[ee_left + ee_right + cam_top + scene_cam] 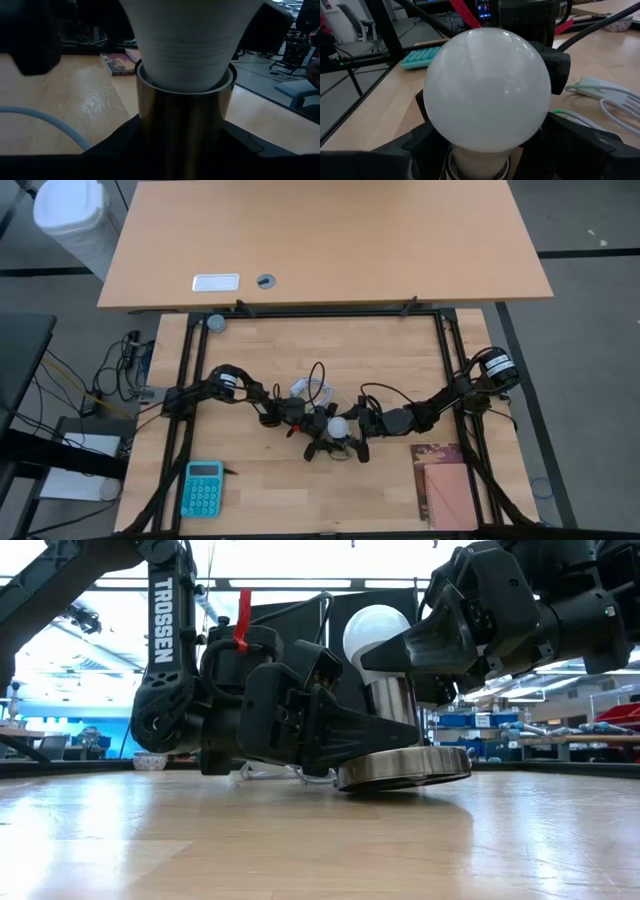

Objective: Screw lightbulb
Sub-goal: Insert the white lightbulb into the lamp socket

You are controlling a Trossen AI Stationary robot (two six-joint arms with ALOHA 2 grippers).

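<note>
a teal calculator (203,488) and a notebook (447,485) lie near the table's front corners
</note>
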